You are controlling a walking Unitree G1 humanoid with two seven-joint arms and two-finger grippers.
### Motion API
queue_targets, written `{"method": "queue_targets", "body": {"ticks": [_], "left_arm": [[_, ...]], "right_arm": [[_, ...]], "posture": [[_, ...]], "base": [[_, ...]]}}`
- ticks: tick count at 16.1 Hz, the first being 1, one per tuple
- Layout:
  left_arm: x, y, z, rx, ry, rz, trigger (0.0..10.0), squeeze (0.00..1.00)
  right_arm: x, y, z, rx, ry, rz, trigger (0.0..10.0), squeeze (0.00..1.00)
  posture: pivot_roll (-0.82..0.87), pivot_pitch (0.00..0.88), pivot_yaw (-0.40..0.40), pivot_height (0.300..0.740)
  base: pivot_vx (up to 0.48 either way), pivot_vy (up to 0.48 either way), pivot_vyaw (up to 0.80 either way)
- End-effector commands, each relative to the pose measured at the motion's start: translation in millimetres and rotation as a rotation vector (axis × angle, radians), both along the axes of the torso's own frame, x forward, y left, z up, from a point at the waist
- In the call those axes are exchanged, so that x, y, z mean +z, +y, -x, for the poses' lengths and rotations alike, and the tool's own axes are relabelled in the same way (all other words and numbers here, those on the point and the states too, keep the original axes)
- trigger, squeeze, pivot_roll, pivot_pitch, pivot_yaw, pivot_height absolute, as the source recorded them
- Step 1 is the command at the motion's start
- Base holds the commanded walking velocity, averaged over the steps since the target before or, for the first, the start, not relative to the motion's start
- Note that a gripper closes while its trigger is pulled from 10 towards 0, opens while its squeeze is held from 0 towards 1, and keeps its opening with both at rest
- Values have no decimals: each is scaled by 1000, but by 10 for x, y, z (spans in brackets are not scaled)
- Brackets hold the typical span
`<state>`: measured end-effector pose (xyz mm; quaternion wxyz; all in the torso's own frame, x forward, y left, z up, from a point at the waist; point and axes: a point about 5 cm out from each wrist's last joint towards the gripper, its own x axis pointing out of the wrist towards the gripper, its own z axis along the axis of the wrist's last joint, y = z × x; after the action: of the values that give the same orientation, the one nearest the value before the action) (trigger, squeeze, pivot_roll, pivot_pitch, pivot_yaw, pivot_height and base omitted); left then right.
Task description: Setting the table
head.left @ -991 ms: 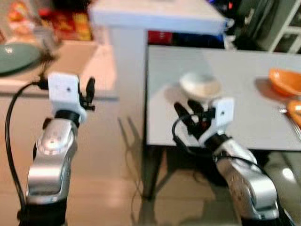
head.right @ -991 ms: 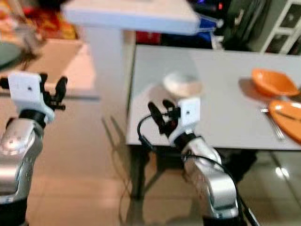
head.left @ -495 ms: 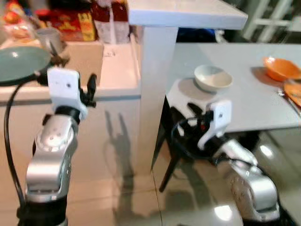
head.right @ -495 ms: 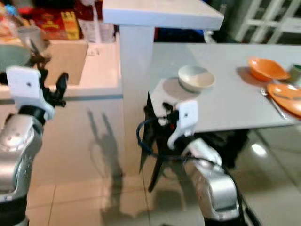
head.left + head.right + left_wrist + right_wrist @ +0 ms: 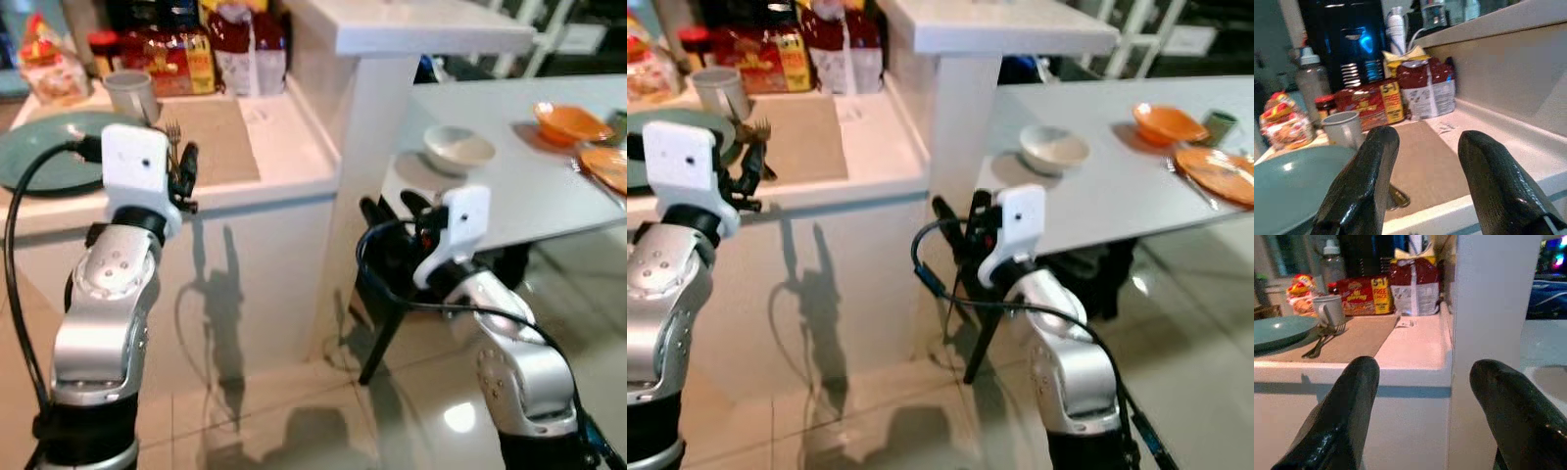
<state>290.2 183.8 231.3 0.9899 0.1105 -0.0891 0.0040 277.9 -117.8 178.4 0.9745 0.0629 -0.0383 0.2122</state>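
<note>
Two grippers are raised, and we find both with fingers spread apart and nothing between them. The left gripper hovers at the counter edge; just beyond it we count one fork on the brown mat, one teal plate beside it, and one grey mug behind. We count two red packets at the back. The right gripper hangs lower, in front of the white pillar, well apart from the fork. On the grey table further right we count one white bowl, one orange bowl and one orange plate
</note>
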Motion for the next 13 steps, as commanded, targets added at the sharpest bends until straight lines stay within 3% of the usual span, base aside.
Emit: {"method": "queue_targets", "body": {"ticks": [1,4,8,13], "left_arm": [[-12,-71,-11,-18,8,-6,10000,0],[10,-62,-24,-10,8,39,10000,0],[14,-66,-27,-5,13,56,10000,0],[29,-26,-18,16,12,62,10000,0]], "right_arm": [[-7,-105,-28,-46,13,-1,10000,0],[28,-139,-62,-74,7,-9,10000,0],[95,-98,-74,-50,-31,32,10000,0],[81,-31,-52,4,-27,54,10000,0]], "posture": [[6,0,-38,740],[6,0,-38,740],[4,0,-38,740],[5,0,-40,740]], "base": [[0,480,-800],[165,160,-267],[456,0,0],[450,0,800]]}}
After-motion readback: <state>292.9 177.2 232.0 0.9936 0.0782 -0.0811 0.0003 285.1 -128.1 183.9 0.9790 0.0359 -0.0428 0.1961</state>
